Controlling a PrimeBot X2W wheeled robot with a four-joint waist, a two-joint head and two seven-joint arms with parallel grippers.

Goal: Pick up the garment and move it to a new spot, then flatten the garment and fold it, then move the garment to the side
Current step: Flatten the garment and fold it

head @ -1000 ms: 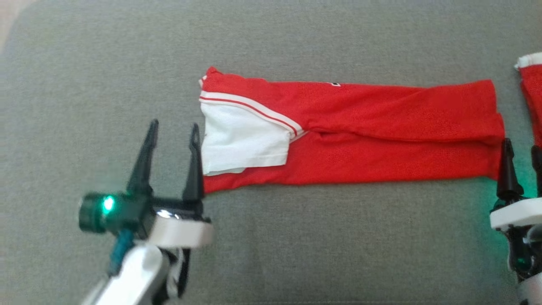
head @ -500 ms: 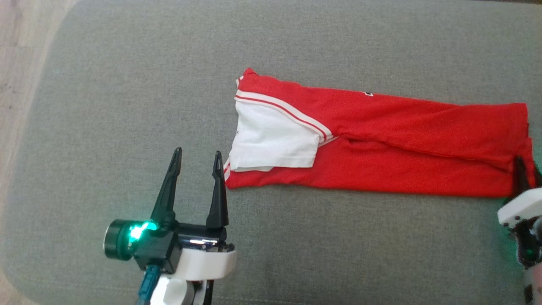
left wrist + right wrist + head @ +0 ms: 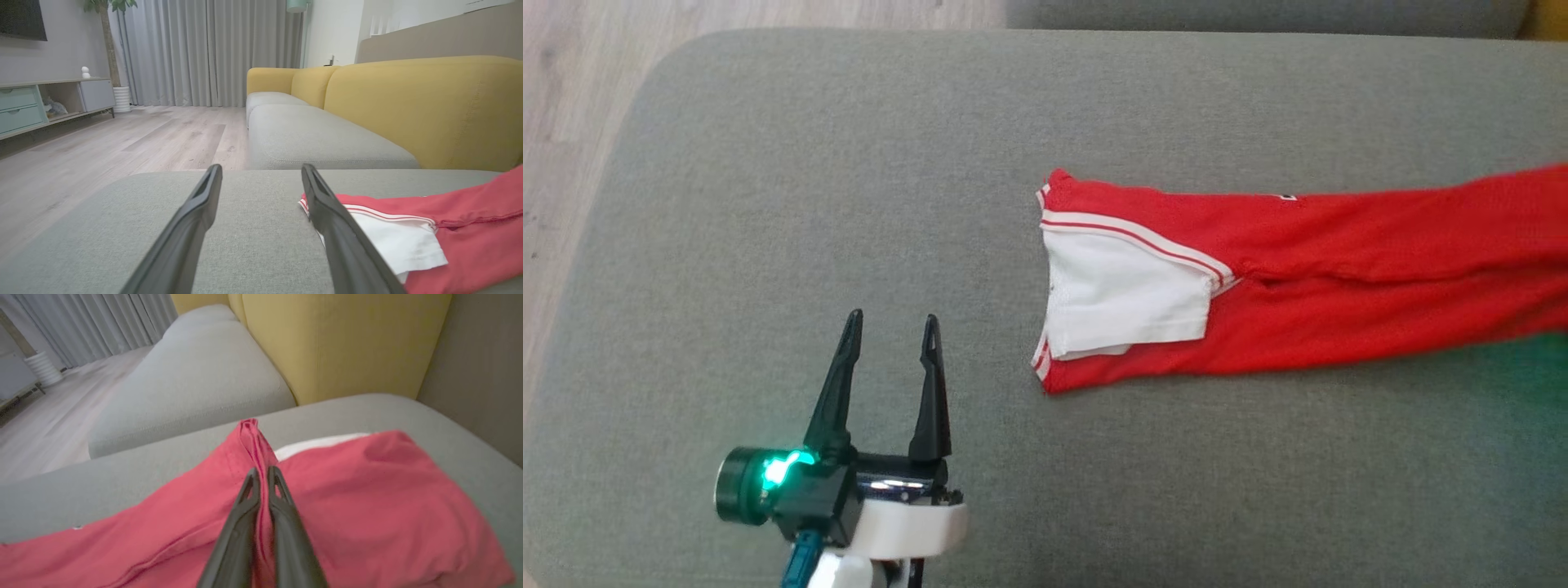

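Observation:
The garment (image 3: pixel 1307 278) is red with a white sleeve and white-red stripes, folded into a long strip on the grey cushion (image 3: pixel 849 204). It runs off the right side of the head view. My left gripper (image 3: pixel 890 327) stands open on the cushion to the left of the garment's near end, apart from it; in the left wrist view its right finger (image 3: pixel 339 228) overlaps the garment (image 3: pixel 461 228). In the right wrist view my right gripper (image 3: pixel 262 471) is shut on a pinched ridge of the garment (image 3: pixel 367 506), lifting its far end.
Wooden floor (image 3: pixel 572 106) lies past the cushion's left edge. A yellow sofa back (image 3: pixel 408 106) and another grey seat (image 3: pixel 310 139) stand behind. A low cabinet (image 3: pixel 36 102) and curtains (image 3: pixel 204 53) are across the room.
The right gripper closed on the garment's right end. The head camera turned left, so the garment slid right in view and the right gripper left the picture. The left gripper stayed open.

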